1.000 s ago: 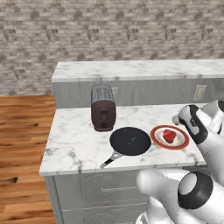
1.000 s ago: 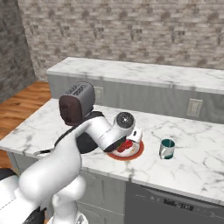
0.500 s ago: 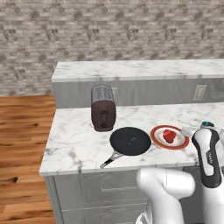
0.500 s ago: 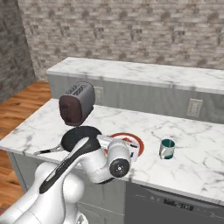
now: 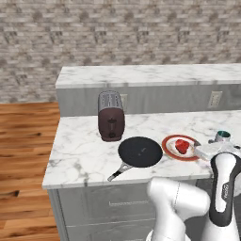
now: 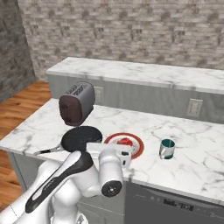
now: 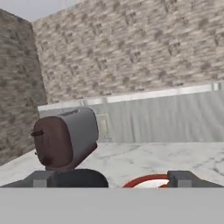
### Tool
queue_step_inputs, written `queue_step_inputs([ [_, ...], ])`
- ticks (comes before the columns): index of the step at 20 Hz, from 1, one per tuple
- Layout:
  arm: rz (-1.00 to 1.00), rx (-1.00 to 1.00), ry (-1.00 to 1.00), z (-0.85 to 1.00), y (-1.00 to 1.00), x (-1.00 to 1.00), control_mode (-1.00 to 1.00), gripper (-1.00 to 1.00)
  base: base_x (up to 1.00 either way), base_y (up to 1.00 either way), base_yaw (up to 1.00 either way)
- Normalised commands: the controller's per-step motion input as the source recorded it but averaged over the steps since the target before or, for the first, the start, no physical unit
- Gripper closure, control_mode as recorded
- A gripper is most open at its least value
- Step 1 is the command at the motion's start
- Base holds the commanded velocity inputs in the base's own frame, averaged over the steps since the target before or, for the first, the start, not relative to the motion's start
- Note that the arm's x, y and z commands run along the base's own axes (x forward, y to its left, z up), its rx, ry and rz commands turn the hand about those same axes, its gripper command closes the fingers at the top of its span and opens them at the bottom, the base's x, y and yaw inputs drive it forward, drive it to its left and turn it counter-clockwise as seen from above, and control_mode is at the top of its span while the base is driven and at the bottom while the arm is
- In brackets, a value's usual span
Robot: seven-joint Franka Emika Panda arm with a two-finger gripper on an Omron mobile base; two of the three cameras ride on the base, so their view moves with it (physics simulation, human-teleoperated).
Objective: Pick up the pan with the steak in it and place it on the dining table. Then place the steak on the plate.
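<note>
The black pan (image 5: 140, 152) sits empty on the marble dining table (image 5: 84, 155), handle toward the front edge; it also shows low in the hand view as the pan (image 7: 83, 178). Right beside it lies the orange-rimmed plate (image 5: 180, 147) with the red steak (image 5: 183, 147) on it. From the right base view the steak (image 6: 125, 141) rests in the middle of the plate (image 6: 136, 146). My gripper (image 7: 116, 181) is open, fingertips far apart with nothing between them. It hangs low at the table's front edge, just short of the pan and plate, facing the back wall.
A dark red and silver toaster (image 5: 111, 116) stands behind the pan. A green cup (image 6: 166, 148) stands right of the plate. A raised marble tier (image 5: 141, 75) with wall outlets runs along the back. Wooden floor lies to the left.
The arm has drawn back from above the plate and sunk down to the table's front edge. The steak stays on the plate and the pan has not moved.
</note>
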Motion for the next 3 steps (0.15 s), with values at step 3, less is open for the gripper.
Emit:
queue_step_inputs([
  [3, 0.08, -0.16, -0.15, 0.38, 0.83, -0.41, -1.0, -1.0, 0.0, 0.0, 0.0],
])
